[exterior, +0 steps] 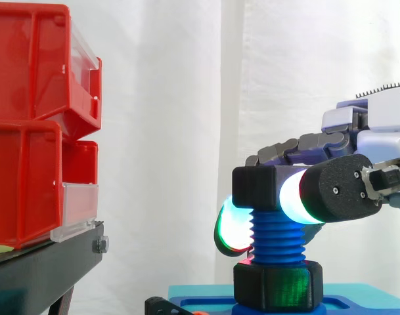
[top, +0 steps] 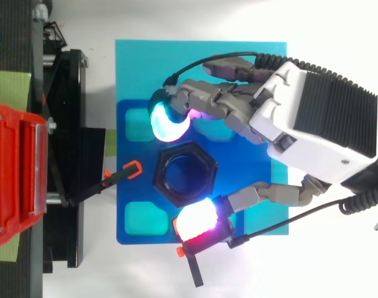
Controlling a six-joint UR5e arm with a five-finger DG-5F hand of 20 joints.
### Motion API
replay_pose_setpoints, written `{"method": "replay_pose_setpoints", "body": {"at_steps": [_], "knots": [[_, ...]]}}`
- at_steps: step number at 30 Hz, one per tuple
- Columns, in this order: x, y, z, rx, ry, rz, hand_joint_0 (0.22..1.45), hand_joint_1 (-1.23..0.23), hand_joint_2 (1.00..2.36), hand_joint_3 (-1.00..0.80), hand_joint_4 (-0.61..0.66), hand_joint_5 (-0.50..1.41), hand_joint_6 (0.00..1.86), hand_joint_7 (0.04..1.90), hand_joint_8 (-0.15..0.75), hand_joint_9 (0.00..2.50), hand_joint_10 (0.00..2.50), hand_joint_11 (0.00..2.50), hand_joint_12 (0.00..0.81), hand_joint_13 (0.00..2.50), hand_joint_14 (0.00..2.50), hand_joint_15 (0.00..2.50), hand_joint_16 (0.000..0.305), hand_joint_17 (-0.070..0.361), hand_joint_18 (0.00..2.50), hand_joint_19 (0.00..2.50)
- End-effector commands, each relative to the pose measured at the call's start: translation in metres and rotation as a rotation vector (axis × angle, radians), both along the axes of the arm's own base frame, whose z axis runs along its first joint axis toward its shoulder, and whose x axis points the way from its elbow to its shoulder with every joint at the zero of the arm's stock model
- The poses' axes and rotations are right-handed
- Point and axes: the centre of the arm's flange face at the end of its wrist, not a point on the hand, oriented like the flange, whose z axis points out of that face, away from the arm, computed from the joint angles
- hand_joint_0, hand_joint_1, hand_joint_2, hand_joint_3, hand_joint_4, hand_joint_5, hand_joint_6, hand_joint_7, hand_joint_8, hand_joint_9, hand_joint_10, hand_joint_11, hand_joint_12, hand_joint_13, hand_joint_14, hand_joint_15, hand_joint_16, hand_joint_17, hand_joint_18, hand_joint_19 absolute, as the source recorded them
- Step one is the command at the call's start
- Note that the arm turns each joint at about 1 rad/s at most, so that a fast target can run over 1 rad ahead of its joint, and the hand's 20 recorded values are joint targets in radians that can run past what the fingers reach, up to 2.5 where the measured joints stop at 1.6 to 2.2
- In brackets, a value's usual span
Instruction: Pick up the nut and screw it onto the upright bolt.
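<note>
Fingers point(top: 169, 121) of the hand point(top: 313, 124) pinch the black nut point(exterior: 255, 187) from opposite sides, holding it level atop the upright blue bolt point(exterior: 277, 236) at the middle of the blue base point(top: 128, 174), likely so the threads engage squarely.

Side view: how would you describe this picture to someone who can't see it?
A robot hand pinches a black nut between glowing fingertip pads, on top of an upright blue bolt. The bolt rises from a black hexagonal collar on a blue base; red bins sit stacked on a black stand at the left.
</note>
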Motion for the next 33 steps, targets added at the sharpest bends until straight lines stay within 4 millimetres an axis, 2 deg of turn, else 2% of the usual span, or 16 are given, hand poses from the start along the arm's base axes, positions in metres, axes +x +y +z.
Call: {"method": "replay_pose_setpoints", "body": {"at_steps": [1,7,14,16,23,33], "knots": [[-0.0003,-0.0002,0.0006,0.000,-0.001,0.001,0.51,-0.78,1.00,-0.50,0.29,-0.17,0.50,1.10,0.337,0.71,0.00,0.07,0.427,0.73,0.00,0.03,0.084,0.188,0.43,0.00],[0.0001,-0.0001,0.0013,0.001,-0.002,0.001,0.47,-0.76,1.00,-0.50,0.31,-0.18,0.50,0.99,0.344,0.70,0.00,0.04,0.440,0.73,0.00,0.03,0.089,0.201,0.39,0.00],[0.0002,0.0002,0.0013,0.000,-0.002,0.004,0.43,-0.76,1.00,-0.50,0.22,-0.24,0.50,0.67,0.332,0.61,0.00,0.00,0.451,0.69,0.00,0.00,0.098,0.220,0.36,0.00],[0.0002,0.0006,0.0023,0.001,-0.004,0.008,0.42,-0.76,1.00,-0.50,0.21,-0.25,0.50,0.63,0.329,0.58,0.00,0.00,0.455,0.68,0.00,0.00,0.099,0.223,0.34,0.00],[0.0008,0.0031,0.0023,0.022,-0.010,0.035,0.39,-0.73,1.00,-0.50,0.18,-0.27,0.50,0.53,0.310,0.45,0.00,0.00,0.454,0.59,0.00,0.00,0.101,0.227,0.34,0.00],[-0.0017,0.0013,0.0093,0.022,-0.008,0.036,0.38,-0.70,1.00,-0.50,0.17,-0.27,0.50,0.53,0.310,0.41,0.00,0.00,0.459,0.56,0.00,0.00,0.103,0.231,0.34,0.00]]}}
